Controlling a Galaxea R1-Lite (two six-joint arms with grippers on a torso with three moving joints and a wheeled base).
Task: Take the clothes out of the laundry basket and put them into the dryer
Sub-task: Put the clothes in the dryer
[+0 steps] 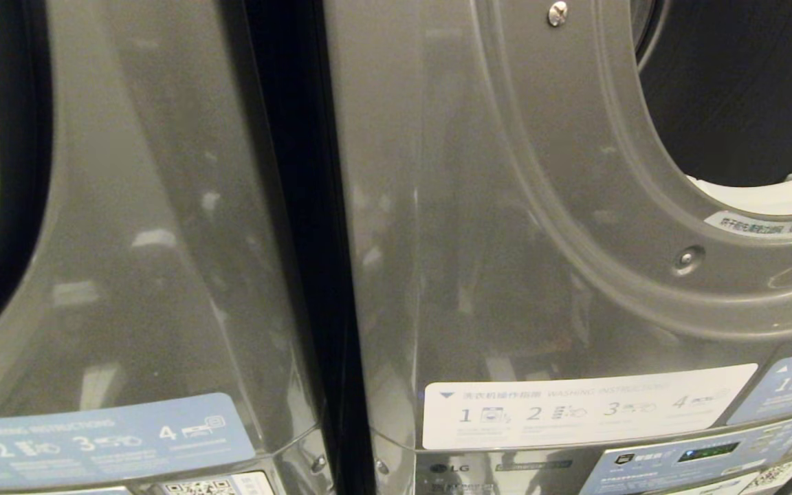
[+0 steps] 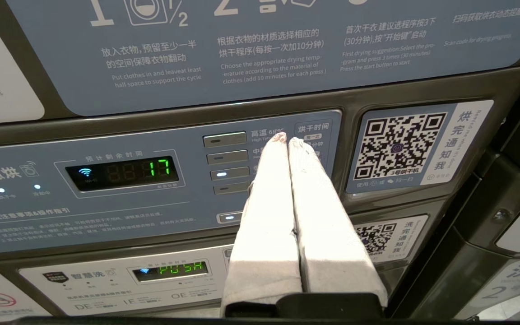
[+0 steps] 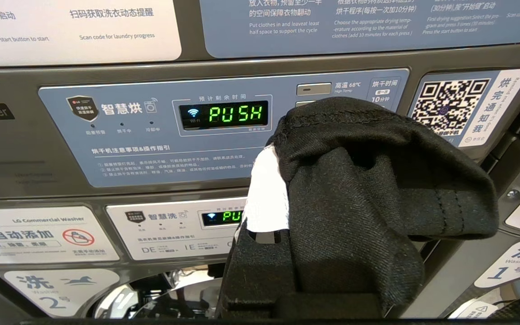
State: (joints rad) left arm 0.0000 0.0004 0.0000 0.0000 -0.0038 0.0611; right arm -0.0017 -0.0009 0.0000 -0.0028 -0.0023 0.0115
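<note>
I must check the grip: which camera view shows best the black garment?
The right wrist view: the black garment drapes over the right end effector, shut on it, before a panel reading PUSH. The head view and left wrist view show no garment, only machine fronts.

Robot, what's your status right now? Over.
Left gripper shut, empty. Right gripper shut on black garment. Dryer opening up ahead, nothing blocking it.
</note>
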